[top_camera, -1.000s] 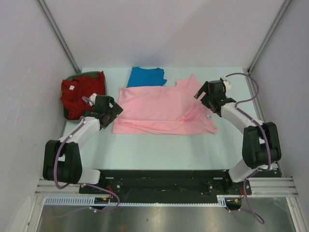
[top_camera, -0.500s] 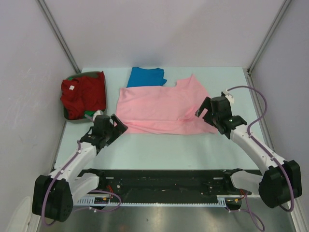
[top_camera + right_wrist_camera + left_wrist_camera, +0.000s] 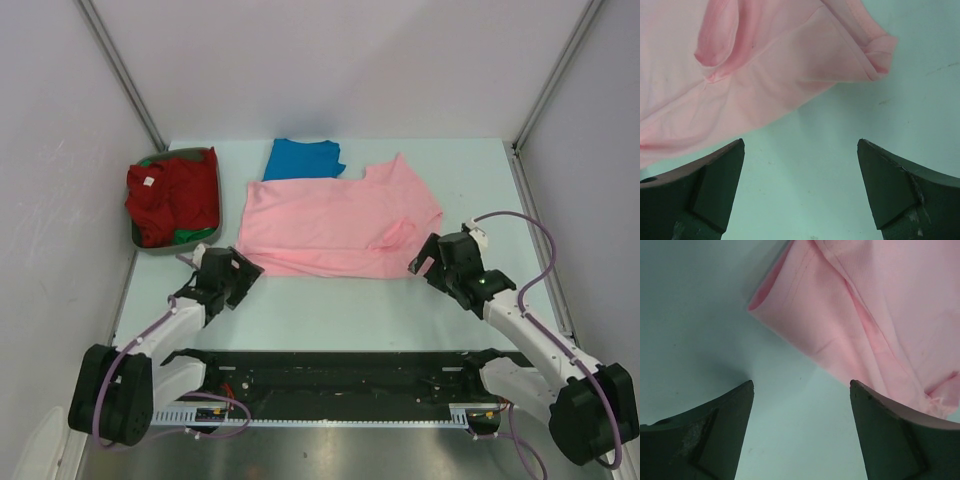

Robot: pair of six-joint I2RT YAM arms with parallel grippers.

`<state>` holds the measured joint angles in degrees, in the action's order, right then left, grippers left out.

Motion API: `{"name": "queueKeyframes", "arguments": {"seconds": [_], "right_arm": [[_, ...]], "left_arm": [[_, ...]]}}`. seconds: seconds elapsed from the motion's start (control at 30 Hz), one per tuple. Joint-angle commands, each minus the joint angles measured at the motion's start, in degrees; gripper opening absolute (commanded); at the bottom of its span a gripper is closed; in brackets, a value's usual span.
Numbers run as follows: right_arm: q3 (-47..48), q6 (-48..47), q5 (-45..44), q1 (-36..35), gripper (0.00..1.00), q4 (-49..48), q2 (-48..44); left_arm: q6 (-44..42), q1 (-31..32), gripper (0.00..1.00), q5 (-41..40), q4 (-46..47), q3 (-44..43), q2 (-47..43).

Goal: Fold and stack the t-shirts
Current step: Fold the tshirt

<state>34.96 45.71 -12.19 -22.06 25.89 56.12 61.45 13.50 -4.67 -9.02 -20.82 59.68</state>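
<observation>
Pale green table (image 3: 340, 300): pink t-shirt (image 3: 330, 220) spread flat at centre; left gripper (image 3: 246, 276) and right gripper (image 3: 424, 262), both spread and empty, just off its near corners; blue t-shirt (image 3: 303, 158), seemingly folded, behind

The pink t-shirt (image 3: 335, 225) is plain light pink. The blue t-shirt (image 3: 304, 158) is solid blue. The red t-shirt (image 3: 168, 195) is solid red with a white label (image 3: 148, 182); green fabric (image 3: 192, 237) shows at its edge. The table (image 3: 340, 310) is pale mint green. The left arm (image 3: 175, 318) and right arm (image 3: 525, 325) are white with black joints.
</observation>
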Motion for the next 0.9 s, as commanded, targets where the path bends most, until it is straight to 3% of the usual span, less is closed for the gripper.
{"name": "queueKeyframes", "arguments": {"seconds": [0.0,0.1,0.2,0.27,0.4,0.6,0.7,0.87], "right_arm": [[-0.24,0.96,-0.38,-0.79,1.0,-1.37,-2.06],[-0.24,0.96,-0.47,-1.4,1.0,-1.46,-2.33],[-0.51,0.96,-1.26,-2.02,1.0,-1.19,-2.5],[-0.86,1.04,-1.35,-2.19,1.0,-1.19,-2.77],[-1.38,0.87,-1.87,-2.28,1.0,-0.84,-3.64],[-2.35,0.61,-3.02,-2.28,1.0,-0.4,-6.19],[-3.05,0.78,-3.11,-2.11,1.0,0.04,-6.2],[-5.16,3.76,-2.05,-1.67,1.0,1.27,-6.37]], "left_arm": [[4.73,0.3,0.82,-4.29,-0.21,0.52,5.26],[5.96,0.3,0.72,-4.91,0.84,0.16,8.68],[6.14,0.74,0.53,-6.05,-0.21,-1.85,11.5],[6.49,0.74,0.48,-6.67,-0.21,-3.08,12.21],[5.96,0.83,0.29,-7.9,-1.26,-6.24,15.89],[5.0,0.83,0.23,-9.48,-2.93,-9.94,19.77],[4.38,0.83,0.0,-9.05,-3.02,-11.17,21.18],[3.76,0.92,0.0,-8.08,-2.5,-10.82,18.91]]}}
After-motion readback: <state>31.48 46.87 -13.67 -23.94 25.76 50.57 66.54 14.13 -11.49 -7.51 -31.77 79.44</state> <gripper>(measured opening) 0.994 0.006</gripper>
